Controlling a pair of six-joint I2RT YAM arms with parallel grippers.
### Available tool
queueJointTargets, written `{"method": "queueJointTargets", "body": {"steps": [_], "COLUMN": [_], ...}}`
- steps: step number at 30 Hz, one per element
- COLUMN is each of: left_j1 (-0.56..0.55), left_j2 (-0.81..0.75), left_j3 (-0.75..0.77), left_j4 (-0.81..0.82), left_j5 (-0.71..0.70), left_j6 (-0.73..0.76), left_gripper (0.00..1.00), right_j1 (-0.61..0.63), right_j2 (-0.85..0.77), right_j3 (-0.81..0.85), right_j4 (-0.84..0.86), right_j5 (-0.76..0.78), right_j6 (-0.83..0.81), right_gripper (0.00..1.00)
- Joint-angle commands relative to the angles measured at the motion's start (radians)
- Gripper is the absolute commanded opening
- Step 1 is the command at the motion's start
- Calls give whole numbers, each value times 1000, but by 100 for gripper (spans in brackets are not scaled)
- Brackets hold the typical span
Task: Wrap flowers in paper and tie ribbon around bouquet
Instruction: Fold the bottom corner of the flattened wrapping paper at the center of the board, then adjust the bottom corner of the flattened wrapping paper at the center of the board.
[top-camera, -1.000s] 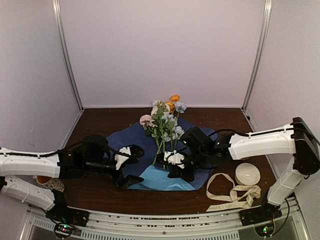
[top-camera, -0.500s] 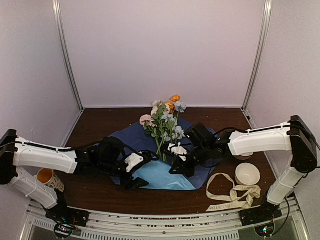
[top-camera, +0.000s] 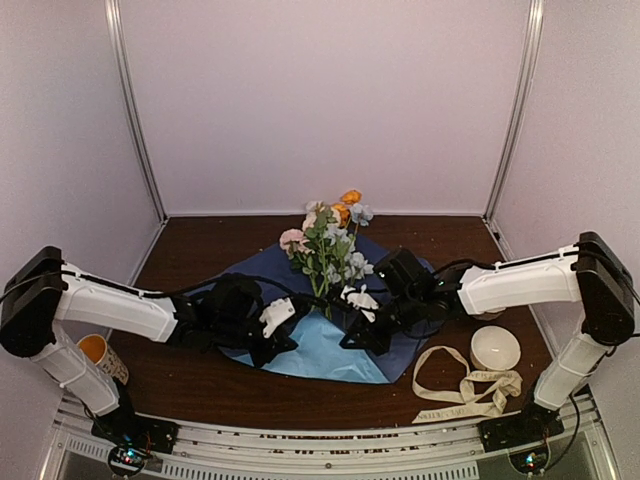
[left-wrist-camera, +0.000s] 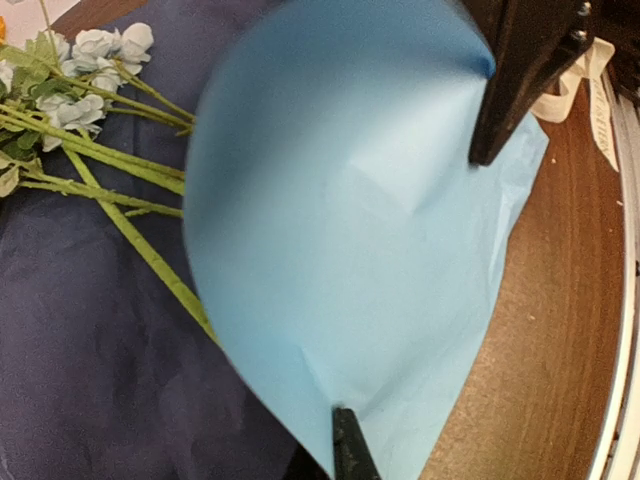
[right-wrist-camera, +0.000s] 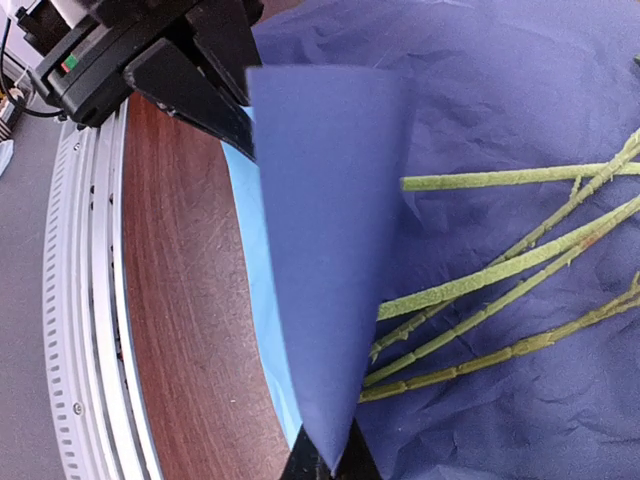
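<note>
Left gripper (top-camera: 285, 335) has closed on the paper (top-camera: 320, 355)

Since a second ago it has come in from the left, and its jaws, then wide, now pinch the near fold just beside the right gripper (top-camera: 358, 335). The right jaws are closed too, and they pinch the same raised flap, as the right wrist view shows. We judge that the step is to fold this flap over the stems of the flowers (top-camera: 325, 250), which lie on the sheet just beyond both jaws. To do it well, we should move both grips together, low and slow, so the thin sheet does not tear and the stems do not roll. The ribbon (top-camera: 465, 390) lies well to the right of the right jaws
</note>
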Motion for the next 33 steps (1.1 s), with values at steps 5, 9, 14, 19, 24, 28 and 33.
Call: {"method": "queueJointTargets", "body": {"steps": [5, 9, 14, 19, 24, 28, 33], "left_j1": [27, 33, 46, 47, 49, 56, 61], "left_j2": [87, 128, 170, 192, 183, 181, 159], "left_j3": [72, 83, 59, 48, 30, 31, 28], "left_j4": [-24, -45, -10, 14, 31, 17, -8], "left_j5": [-12, -26, -7, 9, 4, -8, -54], "left_j6": [-43, -64, -112, -143, -161, -181, -218], "left_gripper": [0, 0, 0, 0, 3, 8, 29], "right_j1": [-47, -110, -93, -17, 1, 6, 6], "right_j2": [-74, -134, -154, -71, 78, 135, 164], "right_j3": [-69, -108, -125, -124, -72, -82, -61], "right_j4": [148, 243, 319, 402, 326, 247, 104], "right_j5": [39, -32, -56, -25, -21, 37, 116], "right_j6": [147, 287, 405, 491, 548, 513, 484], "right_gripper": [11, 21, 16, 8, 2, 1, 1]}}
